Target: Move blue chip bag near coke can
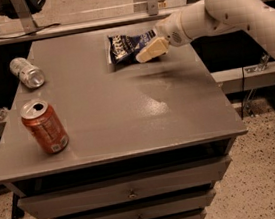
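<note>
At the far edge of the desk, the pincer overlaps the blue chip bag; whether it is clenched, I cannot tell. The coke can stands near the front-left corner.

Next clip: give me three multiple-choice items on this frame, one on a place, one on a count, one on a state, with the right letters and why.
1. Where is the gripper?
A) at the blue chip bag's right edge
B) at the near left corner
C) down by the drawers

2. How many cans are on the table?
A) one
B) two
C) three

3. How is the coke can placed?
A) lying on its side
B) upright
C) crushed flat

Answers:
1 A: the gripper overlaps the bag's right edge at the far side.
2 B: the coke can plus a silver can.
3 B: its top faces up.
</note>
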You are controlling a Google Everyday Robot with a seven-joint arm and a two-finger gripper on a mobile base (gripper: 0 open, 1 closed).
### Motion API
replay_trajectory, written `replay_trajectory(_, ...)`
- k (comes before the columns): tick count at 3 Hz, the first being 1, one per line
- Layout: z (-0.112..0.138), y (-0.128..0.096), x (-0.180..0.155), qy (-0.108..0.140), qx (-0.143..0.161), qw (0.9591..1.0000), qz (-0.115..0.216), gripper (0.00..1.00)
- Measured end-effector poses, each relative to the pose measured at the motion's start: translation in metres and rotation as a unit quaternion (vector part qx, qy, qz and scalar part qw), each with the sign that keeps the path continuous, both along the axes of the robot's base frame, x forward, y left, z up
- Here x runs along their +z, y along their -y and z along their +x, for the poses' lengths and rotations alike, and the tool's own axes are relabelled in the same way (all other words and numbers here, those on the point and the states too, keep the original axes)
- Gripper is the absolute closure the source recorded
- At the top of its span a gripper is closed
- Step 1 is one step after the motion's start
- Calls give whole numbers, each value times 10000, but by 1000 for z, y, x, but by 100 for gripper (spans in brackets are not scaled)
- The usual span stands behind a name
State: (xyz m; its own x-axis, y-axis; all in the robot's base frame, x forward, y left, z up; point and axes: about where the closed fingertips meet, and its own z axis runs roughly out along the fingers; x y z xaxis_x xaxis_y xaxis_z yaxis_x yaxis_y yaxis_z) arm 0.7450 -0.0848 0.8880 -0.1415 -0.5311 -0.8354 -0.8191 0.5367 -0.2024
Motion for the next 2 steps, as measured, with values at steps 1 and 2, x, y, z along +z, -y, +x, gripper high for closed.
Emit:
replay_trajectory(1, 5, -12, -7, -69, -18, 9997, 213, 41)
replay_trajectory(2, 5, -13, -12, -105, -65, 9994, 316, 64)
